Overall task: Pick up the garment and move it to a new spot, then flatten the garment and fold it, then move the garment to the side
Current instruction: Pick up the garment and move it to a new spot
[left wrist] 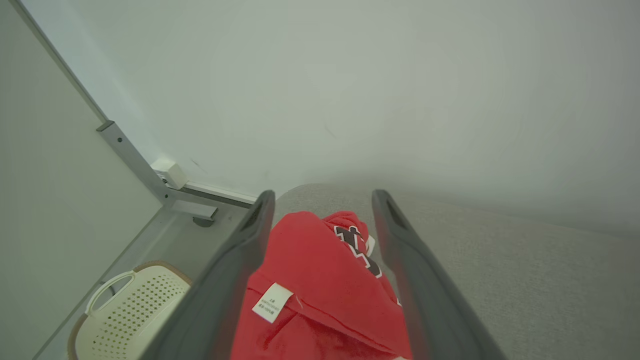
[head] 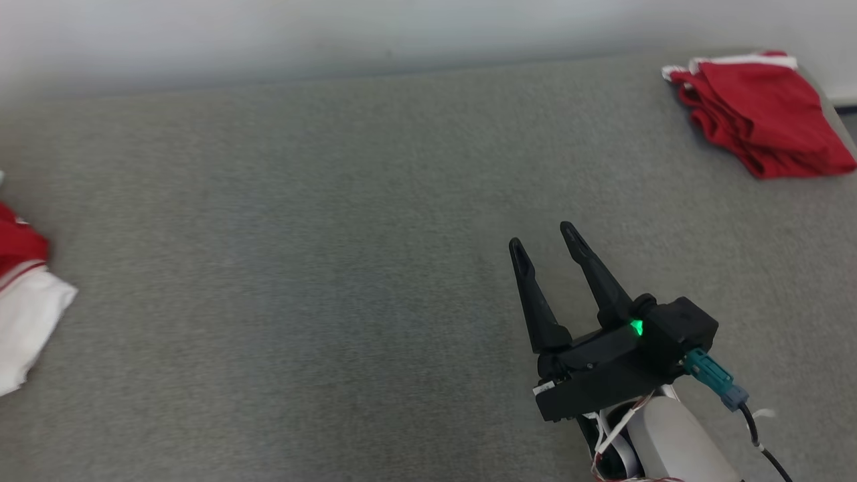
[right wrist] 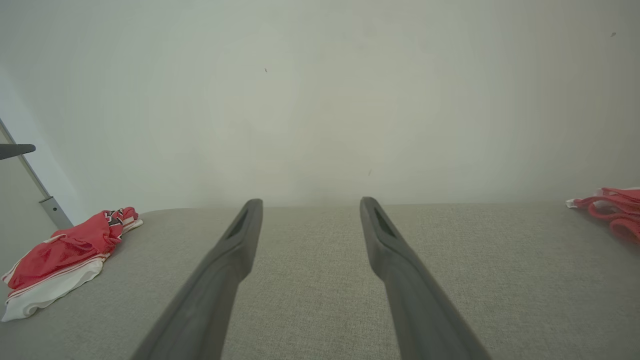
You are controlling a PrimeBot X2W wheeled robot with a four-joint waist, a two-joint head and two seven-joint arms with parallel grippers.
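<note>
The left gripper point(left wrist: 323, 195) hangs spread over the crumpled garment point(left wrist: 310, 260); the right gripper point(head: 541, 234) is spread too. Best to pinch 1 thick fold.

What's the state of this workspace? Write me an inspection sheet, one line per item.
Surface: grey fabric-covered table, flat.
Job's things: crumpled red and white garment at the table's left edge, not flattened or folded.
Clutter: folded red garment at the far right corner.
Hands: left hand open, the crumpled garment showing between its fingers, contact unclear; right hand open, holding nothing, over the table.
Cables: teal-plugged cable at the right wrist; loose red and white wires under that hand.
Surroundings: pale wall; metal frame post; white perforated basket on the floor.
</note>
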